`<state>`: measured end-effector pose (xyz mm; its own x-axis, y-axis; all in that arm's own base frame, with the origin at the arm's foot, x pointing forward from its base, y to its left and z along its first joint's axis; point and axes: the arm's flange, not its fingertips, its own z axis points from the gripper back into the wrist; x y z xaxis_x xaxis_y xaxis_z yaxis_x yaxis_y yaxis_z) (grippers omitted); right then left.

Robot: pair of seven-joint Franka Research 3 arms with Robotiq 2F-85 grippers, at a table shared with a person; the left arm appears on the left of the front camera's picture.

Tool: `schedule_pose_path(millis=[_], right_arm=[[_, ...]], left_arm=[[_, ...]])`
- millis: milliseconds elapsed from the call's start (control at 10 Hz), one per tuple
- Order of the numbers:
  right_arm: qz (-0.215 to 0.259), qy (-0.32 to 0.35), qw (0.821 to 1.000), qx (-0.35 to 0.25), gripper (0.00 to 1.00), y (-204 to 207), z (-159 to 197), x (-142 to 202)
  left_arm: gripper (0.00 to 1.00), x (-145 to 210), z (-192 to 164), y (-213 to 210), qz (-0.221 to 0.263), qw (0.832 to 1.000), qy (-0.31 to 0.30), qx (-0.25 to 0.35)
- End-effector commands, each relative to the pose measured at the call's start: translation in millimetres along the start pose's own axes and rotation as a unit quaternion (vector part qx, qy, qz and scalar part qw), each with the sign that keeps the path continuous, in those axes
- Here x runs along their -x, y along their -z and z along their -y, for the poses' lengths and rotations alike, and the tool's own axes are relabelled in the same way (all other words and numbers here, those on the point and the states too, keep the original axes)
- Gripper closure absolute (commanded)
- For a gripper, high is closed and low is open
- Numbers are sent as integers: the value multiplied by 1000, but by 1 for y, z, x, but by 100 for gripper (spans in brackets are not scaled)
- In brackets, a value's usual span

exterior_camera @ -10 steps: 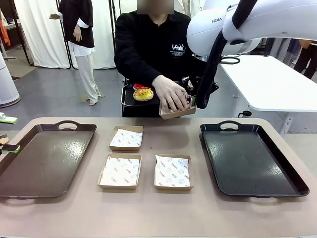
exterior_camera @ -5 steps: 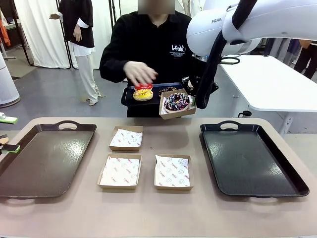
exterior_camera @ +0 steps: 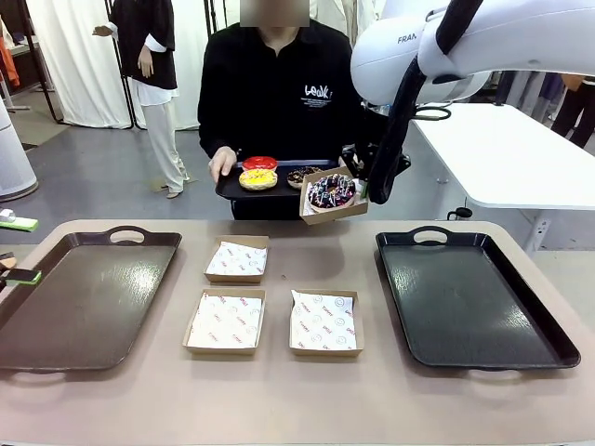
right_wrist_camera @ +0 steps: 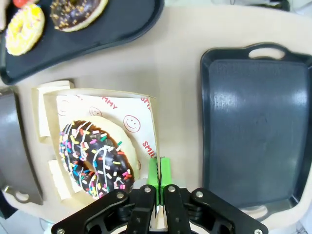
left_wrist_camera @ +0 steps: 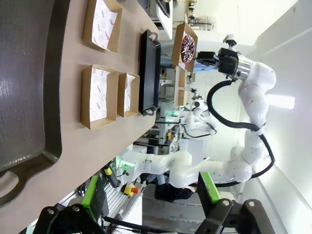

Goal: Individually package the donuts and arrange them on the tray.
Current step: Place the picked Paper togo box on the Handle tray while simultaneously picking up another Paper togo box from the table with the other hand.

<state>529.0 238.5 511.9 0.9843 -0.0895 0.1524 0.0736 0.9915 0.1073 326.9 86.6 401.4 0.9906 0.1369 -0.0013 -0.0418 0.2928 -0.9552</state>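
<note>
My right gripper (right_wrist_camera: 158, 181) is shut on the rim of a paper-lined cardboard box (right_wrist_camera: 146, 105) and holds it in the air over the table's far edge. In the box (exterior_camera: 321, 212) lies a dark donut with many-coloured sprinkles (exterior_camera: 331, 190) (right_wrist_camera: 95, 158). The person holds a small black tray (exterior_camera: 232, 190) with a red donut (exterior_camera: 259, 163), a yellow donut (exterior_camera: 257, 178) and a chocolate donut (exterior_camera: 302, 174). My left gripper (left_wrist_camera: 151, 195) stands open and empty at the table's left edge, beside the brown tray (left_wrist_camera: 24, 83).
A large black tray (exterior_camera: 474, 297) lies at the right and a brown tray (exterior_camera: 84, 297) at the left. Between them sit three paper-lined boxes (exterior_camera: 237, 258) (exterior_camera: 225, 321) (exterior_camera: 324, 322) with no donuts in them.
The person's hand left the sprinkled donut in the held box, drew back to the small tray, and the person straightened up. Neither arm has moved.
</note>
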Motion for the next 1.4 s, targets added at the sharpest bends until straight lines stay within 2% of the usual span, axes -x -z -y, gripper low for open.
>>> schedule_pose_path(millis=[0,200,300,600,900,1100,1300], right_arm=[[-7,-21,1000,2,98,-13,48,9],[2,-16,1000,1,98,-29,109,20],[1,-6,1000,7,98,-28,140,21],[-20,15,999,30,98,-6,197,3],[-39,-4,999,30,98,13,217,-4],[-37,-13,999,26,98,25,221,-4],[-25,-18,999,9,98,36,220,-2]], left_arm=[[0,-18,36,20,-34,995,23,-94],[0,-43,82,43,-66,981,38,-180],[0,-55,108,61,-90,969,45,-228],[0,-91,161,126,-103,937,45,-330],[0,-132,177,192,-74,896,33,-436],[0,-159,173,223,-47,871,36,-488],[0,-176,158,248,-29,854,51,-518]])
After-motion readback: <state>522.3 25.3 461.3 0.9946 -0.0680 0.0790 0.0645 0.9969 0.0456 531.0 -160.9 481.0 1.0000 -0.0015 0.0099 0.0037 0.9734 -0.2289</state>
